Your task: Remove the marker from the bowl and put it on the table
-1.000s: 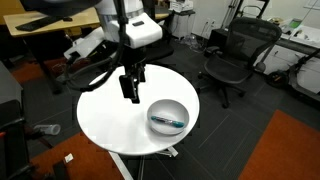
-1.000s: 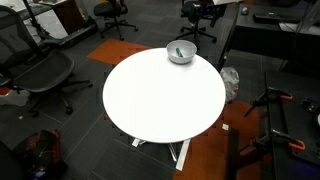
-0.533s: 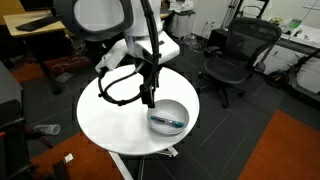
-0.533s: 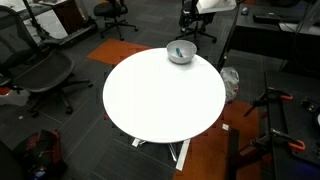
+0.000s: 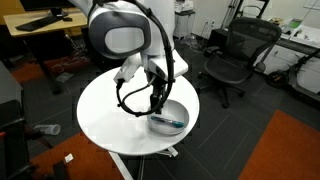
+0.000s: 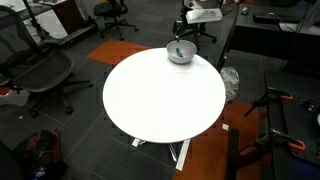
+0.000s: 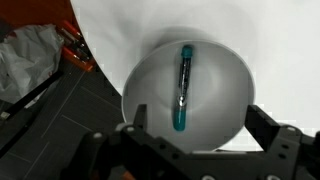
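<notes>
Gripper (image 7: 197, 113) hangs open over the bowl (image 7: 150, 78); we judge it best to centre the jaws across the marker (image 7: 183, 85), descend straight and close at mid-length.

Office-like workroom. Black mesh swivel chairs (image 5: 235, 55) stand well apart from the gripper (image 5: 159, 106). On its other side sits a light wooden desk (image 5: 40, 32). Beneath it all, dark grey carpet tiles (image 5: 240, 135) meet an orange carpet patch (image 5: 295, 150).
</notes>
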Robot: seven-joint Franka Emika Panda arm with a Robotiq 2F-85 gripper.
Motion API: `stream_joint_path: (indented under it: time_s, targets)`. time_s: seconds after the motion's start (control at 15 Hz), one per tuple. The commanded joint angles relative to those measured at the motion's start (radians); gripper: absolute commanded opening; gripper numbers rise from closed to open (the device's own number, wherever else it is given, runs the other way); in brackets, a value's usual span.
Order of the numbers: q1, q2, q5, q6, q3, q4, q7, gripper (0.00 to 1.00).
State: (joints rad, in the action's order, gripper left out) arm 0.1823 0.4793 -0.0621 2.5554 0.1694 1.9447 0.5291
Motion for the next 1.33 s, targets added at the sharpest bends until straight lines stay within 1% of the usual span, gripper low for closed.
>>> stream_joint_path:
  time_s: [0.0,0.6,1.27]
  targets:
    - [-0.011,0.069,-0.038,0.015,0.021,-0.072,-0.038,1.00]
    - [0.009,0.194,-0.063,-0.007,0.017,-0.190,-0.081,1.00]
    - [0.027,0.304,-0.105,-0.012,0.012,-0.257,-0.097,1.00]
